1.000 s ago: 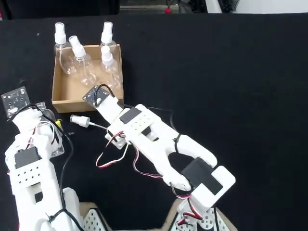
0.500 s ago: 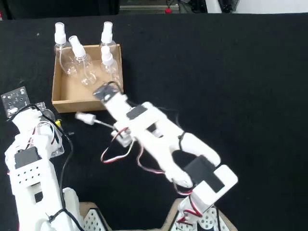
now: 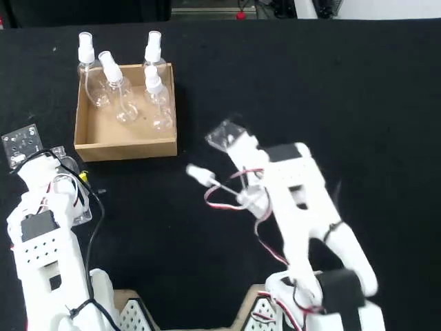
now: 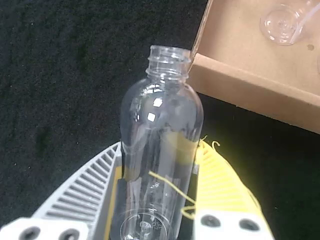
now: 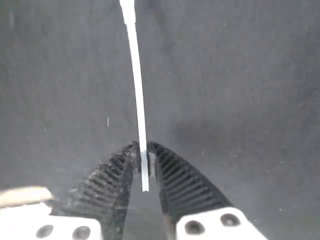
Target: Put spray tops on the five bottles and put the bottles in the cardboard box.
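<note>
Wide black cloth-covered table [image 3: 358, 89], and up in its far left corner sits the open brown cardboard box [image 3: 124, 147]. Two white arms are in play. The right arm [image 3: 303, 207] stretches out over the middle of the table, to the right of the box. The left arm [image 3: 41, 234] is parked at the near left edge, just in front of the box.

Inside the box are four clear plastic bottles [image 3: 118, 93], each wearing a white spray top, with their heads toward the far wall.

Now the left gripper [image 4: 160, 150]: its fingers are clamped on the body of a fifth clear plastic bottle [image 4: 161, 112]. The neck is open with no top on it, and its mouth is right by the box's outer wall.

Over to the right gripper [image 5: 142, 150]: its black ribbed fingers are pinched tight on the thin dip tube of a loose white spray top [image 3: 198, 174]. The head hangs over bare cloth, well apart from that uncapped bottle.
</note>
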`<move>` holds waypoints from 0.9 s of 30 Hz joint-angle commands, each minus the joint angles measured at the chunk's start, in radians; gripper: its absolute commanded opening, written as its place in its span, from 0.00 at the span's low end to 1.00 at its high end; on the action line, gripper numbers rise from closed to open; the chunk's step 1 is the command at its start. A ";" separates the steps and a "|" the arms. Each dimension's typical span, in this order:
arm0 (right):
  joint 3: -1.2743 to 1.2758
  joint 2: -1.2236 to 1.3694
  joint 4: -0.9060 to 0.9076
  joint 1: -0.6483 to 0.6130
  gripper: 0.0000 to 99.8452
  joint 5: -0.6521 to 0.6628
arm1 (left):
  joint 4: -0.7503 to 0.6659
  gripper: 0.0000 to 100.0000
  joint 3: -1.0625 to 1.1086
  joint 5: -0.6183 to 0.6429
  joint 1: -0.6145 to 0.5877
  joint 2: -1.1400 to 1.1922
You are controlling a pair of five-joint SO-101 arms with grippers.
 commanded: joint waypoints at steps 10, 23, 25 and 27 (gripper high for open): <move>-0.272 -0.102 0.244 -0.124 0.29 -0.135 | -0.020 0.12 -0.008 0.000 -0.005 -0.023; -0.292 0.191 -0.091 -0.427 0.17 -0.308 | -0.020 0.12 -0.005 0.002 -0.007 -0.023; -0.335 0.255 -0.089 -0.428 0.21 -0.308 | -0.020 0.12 -0.005 0.002 -0.007 -0.023; -0.374 0.305 -0.092 -0.425 0.25 -0.301 | -0.020 0.12 -0.005 0.002 -0.007 -0.023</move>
